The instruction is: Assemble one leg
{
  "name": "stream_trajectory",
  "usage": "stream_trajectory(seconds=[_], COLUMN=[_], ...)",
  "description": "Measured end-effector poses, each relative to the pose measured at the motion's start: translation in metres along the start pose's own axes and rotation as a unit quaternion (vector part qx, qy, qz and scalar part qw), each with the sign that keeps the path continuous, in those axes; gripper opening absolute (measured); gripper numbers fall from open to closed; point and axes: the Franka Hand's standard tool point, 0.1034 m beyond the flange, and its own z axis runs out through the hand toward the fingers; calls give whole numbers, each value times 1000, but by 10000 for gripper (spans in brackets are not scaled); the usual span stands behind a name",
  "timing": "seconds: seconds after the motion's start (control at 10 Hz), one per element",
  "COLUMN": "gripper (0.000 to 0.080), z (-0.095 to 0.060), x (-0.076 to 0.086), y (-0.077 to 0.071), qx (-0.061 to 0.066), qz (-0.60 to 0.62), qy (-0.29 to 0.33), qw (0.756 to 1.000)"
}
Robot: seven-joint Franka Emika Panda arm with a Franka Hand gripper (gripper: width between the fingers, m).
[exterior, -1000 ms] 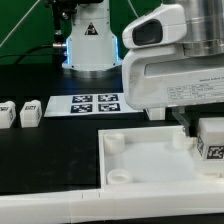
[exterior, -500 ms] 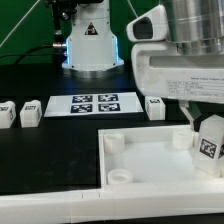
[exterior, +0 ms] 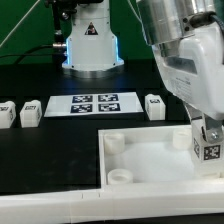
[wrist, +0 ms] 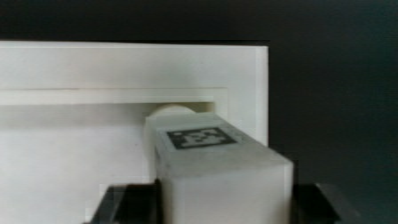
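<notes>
A white robot arm (exterior: 185,60) fills the exterior view's right side. Its jaws are closed on a small white leg (exterior: 208,145), holding it about upright, with a black-and-white tag facing the camera. The held leg is at the near corner of a large white panel (exterior: 150,165), on the exterior view's right. Whether the leg's lower end touches the panel cannot be told.

In the wrist view, the same leg (wrist: 214,165) sits between the jaws with its tag on top. It partly hides a round socket (wrist: 175,108) in the corner of the panel (wrist: 71,160).

The panel lies flat on a black desk (exterior: 50,150). Behind it lies the marker board (exterior: 95,103). Three other legs stand on the desk. An outer leg (exterior: 7,113) and a neighbour leg (exterior: 30,111) are side by side at the exterior view's left. A lone leg (exterior: 155,105) is just beside the marker board, on the exterior view's right.
</notes>
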Motion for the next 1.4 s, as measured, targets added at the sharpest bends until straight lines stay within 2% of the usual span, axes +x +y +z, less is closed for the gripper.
stream_trajectory(seconds=[0.2,0.3,0.4,0.5,0.6,0.9,1.0,1.3,1.4], gripper=[317,470,470,608,637,649,649,649,649], z=[0,1,1,1,2,2,3,5,6], x=[0,-1,-1,-5,-11,-9,-8,-7,-7], y=[0,0,1,2,3,3,3,-2,-2], qx=[0,0,-4,-5,-7,-8,-9,-21,-22], qz=[-37,-38,-127,-219,-275,-397,-457,-656,-665], qy=[0,-1,2,4,5,5,5,20,20], qw=[999,999,992,976,961,918,889,754,747])
